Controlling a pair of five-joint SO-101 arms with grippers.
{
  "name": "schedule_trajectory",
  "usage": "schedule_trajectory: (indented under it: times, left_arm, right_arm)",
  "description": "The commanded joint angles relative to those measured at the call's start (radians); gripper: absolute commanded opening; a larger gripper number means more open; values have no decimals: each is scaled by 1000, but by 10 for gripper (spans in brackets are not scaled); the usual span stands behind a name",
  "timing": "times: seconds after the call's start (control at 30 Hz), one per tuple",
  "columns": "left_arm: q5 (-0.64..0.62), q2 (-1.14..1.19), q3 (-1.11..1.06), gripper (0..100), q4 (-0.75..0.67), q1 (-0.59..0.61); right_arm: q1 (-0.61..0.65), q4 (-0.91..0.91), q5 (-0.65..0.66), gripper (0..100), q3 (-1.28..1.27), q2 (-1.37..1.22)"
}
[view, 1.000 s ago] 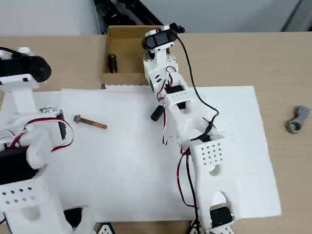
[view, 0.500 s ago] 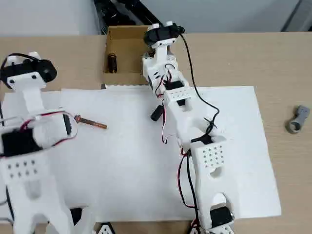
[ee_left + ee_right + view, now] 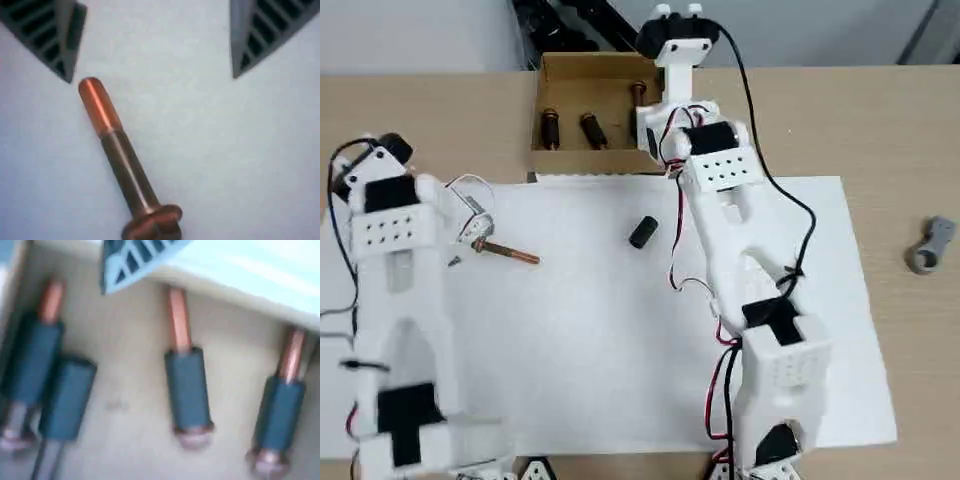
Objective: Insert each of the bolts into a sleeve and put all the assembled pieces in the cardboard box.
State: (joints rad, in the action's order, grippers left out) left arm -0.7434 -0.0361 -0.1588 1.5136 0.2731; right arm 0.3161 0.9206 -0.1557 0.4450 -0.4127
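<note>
Hovering over the one loose bolt (image 3: 506, 251), the left gripper (image 3: 152, 50) has its pincer spread wide and holds nothing, with one fingertip (image 3: 60, 40) just beside the bolt's plain end. The bolt lies flat on the white sheet (image 3: 580, 350), near the sheet's left edge. A single loose sleeve (image 3: 642, 232) lies well apart from it, toward the sheet's far edge. The right gripper (image 3: 658, 118) hangs over the cardboard box (image 3: 575, 160) at the far edge of the desk (image 3: 880, 120); I cannot tell whether its pincer is wide or narrow. At least three sleeved bolts (image 3: 187, 390) lie inside the box, and a fourth sleeve rests against one of them. The task looks mostly done, with one bolt left to grasp, sleeve and box.
</note>
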Motion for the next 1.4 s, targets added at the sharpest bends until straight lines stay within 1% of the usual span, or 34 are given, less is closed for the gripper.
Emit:
schedule_trajectory:
  times: [0.0, 0.17, 0.3, 0.5, 0.63, 0.73, 0.77, 0.83, 0.93, 0.97, 1.03, 1.17, 1.27, 1.37]
  left_arm:
    - [-46, 81, 81, 197, -17, -12]
    - [-133, 219, 150, 204, -18, -17]
    - [-140, 342, 248, 203, -18, -18]
    - [-160, 542, 360, 201, -17, -17]
    - [-161, 651, 383, 200, -17, -15]
    - [-160, 692, 384, 195, -5, -11]
    - [-158, 695, 386, 180, 11, -14]
    - [-144, 697, 386, 122, 23, -15]
    - [-35, 695, 389, 6, 15, -15]
    - [-15, 695, 392, 4, 23, -15]
    - [-14, 694, 406, 4, 61, -11]
    - [-8, 694, 484, 5, 167, -18]
    - [43, 694, 564, 5, 239, -20]
    - [89, 692, 601, 5, 241, -18]
  right_arm:
    - [-8, 70, -11, 6, 28, 104]
    - [-8, 157, -11, 7, 28, 125]
    - [-8, 200, -11, 7, 28, 127]
    - [-8, 205, -11, 7, 28, 122]
    - [-8, 205, -11, 7, 26, 122]
    - [-8, 205, -11, 6, 26, 122]
    - [-7, 205, -11, 6, 26, 122]
    - [-4, 205, -11, 6, 26, 122]
    - [-2, 205, -11, 6, 26, 124]
    - [-2, 205, -11, 5, 26, 125]
    - [-2, 209, -11, 5, 26, 128]
    - [5, 283, -28, 5, 28, 131]
    - [13, 374, -126, 5, 32, 131]
    - [27, 450, -227, 7, 32, 160]
